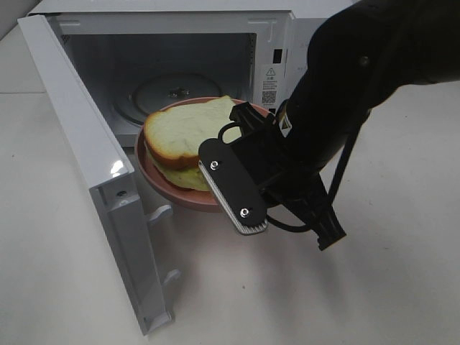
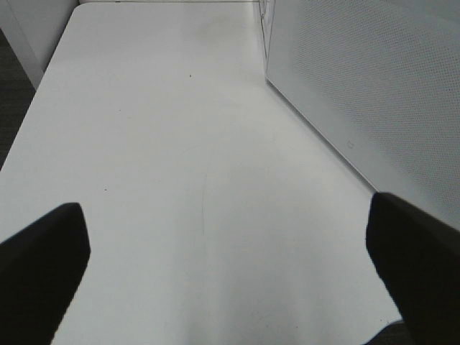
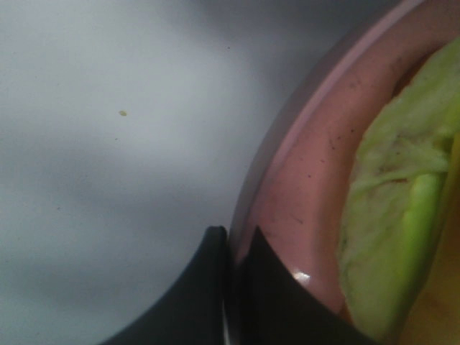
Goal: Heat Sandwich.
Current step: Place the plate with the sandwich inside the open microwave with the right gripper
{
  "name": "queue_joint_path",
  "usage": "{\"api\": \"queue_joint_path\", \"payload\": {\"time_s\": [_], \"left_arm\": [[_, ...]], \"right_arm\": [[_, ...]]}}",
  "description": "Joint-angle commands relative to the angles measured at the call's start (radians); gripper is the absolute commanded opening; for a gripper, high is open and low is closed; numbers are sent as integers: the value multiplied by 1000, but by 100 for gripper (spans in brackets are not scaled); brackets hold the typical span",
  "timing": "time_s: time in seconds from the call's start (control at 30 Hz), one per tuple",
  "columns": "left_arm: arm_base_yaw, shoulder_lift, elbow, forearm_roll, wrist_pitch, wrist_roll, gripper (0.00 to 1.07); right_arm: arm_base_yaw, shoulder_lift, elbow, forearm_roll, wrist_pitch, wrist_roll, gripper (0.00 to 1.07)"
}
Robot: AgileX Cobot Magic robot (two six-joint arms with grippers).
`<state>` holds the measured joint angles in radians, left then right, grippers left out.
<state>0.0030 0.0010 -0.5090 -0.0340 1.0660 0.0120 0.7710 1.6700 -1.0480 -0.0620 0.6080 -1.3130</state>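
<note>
The white tabletop fills the lower part of the high view. A white microwave stands at the upper left, its door swung wide toward the lower left. At centre frame a pink plate sits at the oven's open mouth. On it lies the sandwich, pale crusted bread over green filling. The right hand, reaching in from the upper right, is pinched closed on the plate's near rim. The left hand hovers over bare tabletop, fingers spread wide, holding nothing.
</note>
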Motion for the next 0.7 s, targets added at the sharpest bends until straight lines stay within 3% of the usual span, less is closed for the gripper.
{"api": "queue_joint_path", "payload": {"time_s": [0.03,0.7], "left_arm": [[-5,0,-8,-1,7,1,100],[-5,0,-8,-1,7,1,100]], "right_arm": [[-3,20,-37,-8,-15,-17,0],[-28,175,-231,-40,72,-72,0]]}}
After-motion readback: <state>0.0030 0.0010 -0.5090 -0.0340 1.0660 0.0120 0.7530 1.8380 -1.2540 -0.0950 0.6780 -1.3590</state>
